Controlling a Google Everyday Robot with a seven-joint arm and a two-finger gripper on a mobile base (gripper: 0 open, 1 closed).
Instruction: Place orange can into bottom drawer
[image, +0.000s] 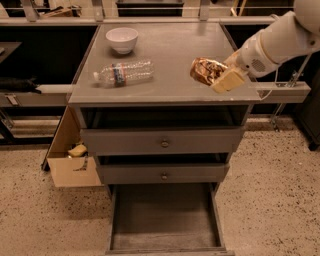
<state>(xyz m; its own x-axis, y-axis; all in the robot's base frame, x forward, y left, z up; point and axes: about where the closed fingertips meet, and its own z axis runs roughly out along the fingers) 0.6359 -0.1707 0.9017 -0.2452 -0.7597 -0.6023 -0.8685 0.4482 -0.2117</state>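
Observation:
The orange can (204, 70) is shiny orange-gold and dented. It hangs tilted above the right side of the grey cabinet top (170, 50), held in my gripper (217, 76). The gripper's cream fingers (229, 80) are shut on the can's right end, and the white arm reaches in from the upper right. The bottom drawer (165, 242) is pulled open below, its bare grey floor showing, with nothing in it.
A clear plastic water bottle (124, 72) lies on its side on the cabinet top at left. A white bowl (122, 39) stands at the back left. Two shut drawers with round knobs (164, 143) sit above the open one. A cardboard box (72, 157) stands at the cabinet's left.

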